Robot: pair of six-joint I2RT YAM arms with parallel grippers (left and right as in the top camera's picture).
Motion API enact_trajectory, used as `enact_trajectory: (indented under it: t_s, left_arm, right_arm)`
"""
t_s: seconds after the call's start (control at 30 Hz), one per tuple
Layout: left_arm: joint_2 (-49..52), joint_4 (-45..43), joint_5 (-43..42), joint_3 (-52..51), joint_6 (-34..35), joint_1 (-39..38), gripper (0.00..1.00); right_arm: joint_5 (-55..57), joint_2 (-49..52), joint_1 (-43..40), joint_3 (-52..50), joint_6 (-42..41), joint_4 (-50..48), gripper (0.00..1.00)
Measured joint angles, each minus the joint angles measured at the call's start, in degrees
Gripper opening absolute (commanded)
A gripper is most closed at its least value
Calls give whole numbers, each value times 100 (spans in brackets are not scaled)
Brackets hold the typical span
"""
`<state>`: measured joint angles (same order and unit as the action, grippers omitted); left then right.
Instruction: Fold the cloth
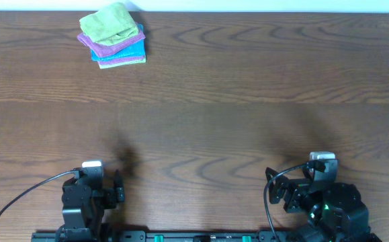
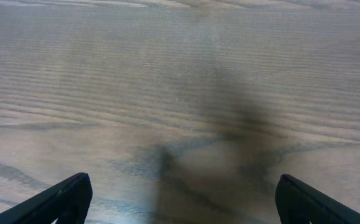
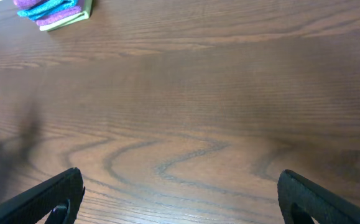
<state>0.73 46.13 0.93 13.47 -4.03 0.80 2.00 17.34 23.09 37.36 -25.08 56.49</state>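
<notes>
- Lime-green cloth lies loosely bunched, not flat, on top of a small stack of cloths at the far edge of the table, on the left arm's side.
- Directly under it is a purple folded cloth, and below that a turquoise-blue folded cloth.
- A pale green edge shows at the very bottom of the stack. It may be another cloth, but the overhead view is too small to be sure.
- The left gripper hangs over bare wood at the near edge, its fingers spread wide with nothing between them. It is well apart from the stack.
- The right gripper is also at the near edge on the other side, fingers spread wide and holding nothing.
- In the right wrist view only the lower layers of the stack show, at the top left corner.
- A dark shadow falls on the wood grain ahead of the left gripper.
</notes>
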Motion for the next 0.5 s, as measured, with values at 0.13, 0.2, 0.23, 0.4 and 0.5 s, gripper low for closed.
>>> enact_trajectory:
  t_s: [0.13,0.2,0.23,0.4,0.5]
  left_arm:
    - [0,-92,0,-94,131,-83,95]
    - [0,-114,-2,-144,186,-92,95]
    - [0,-131,-4,-168,203,-92,95]
    - [0,-140,-2,-177,251,-92,95]
    - [0,-140,-2,-177,254,-92,95]
  right_arm:
    - [0,0,0,0,0,0,99]
    - [0,0,0,0,0,0,99]
    - [0,0,0,0,0,0,99]
    - [0,0,0,0,0,0,99]
    - [0,0,0,0,0,0,99]
